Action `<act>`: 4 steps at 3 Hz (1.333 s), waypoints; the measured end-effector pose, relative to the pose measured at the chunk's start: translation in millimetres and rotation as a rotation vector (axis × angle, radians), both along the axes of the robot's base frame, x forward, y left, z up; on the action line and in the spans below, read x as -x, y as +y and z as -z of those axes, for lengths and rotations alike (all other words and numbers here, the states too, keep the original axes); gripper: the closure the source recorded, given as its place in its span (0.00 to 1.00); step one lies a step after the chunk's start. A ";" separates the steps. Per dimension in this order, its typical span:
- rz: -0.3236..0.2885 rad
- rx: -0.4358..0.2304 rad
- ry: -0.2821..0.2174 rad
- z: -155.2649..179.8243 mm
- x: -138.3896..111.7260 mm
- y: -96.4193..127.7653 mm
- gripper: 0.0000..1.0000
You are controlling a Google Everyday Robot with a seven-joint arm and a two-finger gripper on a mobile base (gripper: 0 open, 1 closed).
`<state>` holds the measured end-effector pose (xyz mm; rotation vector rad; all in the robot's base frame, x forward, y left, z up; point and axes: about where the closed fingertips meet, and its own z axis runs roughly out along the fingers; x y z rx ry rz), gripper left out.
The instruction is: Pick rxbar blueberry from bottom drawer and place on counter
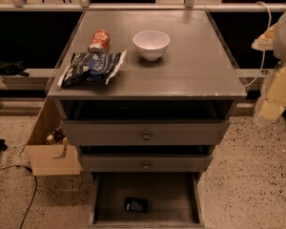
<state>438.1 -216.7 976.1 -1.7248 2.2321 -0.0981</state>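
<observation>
— What's the biggest thing in front of us?

— The grey cabinet. Its counter (195, 66) is a flat, slightly glossy top with worn edges, and it spreads out to the left of the gripper (275, 97) as we look at it.

— Where is the gripper itself?

— At the far right, off the counter's right front corner, well above the top and touching nothing. It's pale and yellowish. It is spread wide open.

— And the drawers?

— The bottom drawer (171, 199) is pulled open, well below the gripper and to its left. It's wide and shallow, plain grey inside. The two upper drawers (145, 132) with round knobs sit above it, only slightly out.

— Anything else down there?

— A cardboard box (50, 159) on the floor, on the cabinet's far side from the gripper.

— On the counter?

— A crinkled blue-and-white snack bag (90, 68) at the far left. A white bowl (151, 44) stands nearer the gripper, toward the middle. An orange can (99, 41) lies on its side just behind the bag.

— And the bar?

— The rxbar blueberry (136, 204) lies flat on the bottom drawer's floor, near its front. It's a small dark navy rectangle with faint white lettering, far down and left of the gripper.
</observation>
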 end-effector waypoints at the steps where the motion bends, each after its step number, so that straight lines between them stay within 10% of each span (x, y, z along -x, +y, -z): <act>1: 0.000 0.000 0.000 0.0 0.0 0.0 0.00; 3: 0.032 -0.308 0.036 68.5 -15.3 -32.9 0.00; 4: 0.101 -0.662 0.057 153.9 -25.0 -54.2 0.00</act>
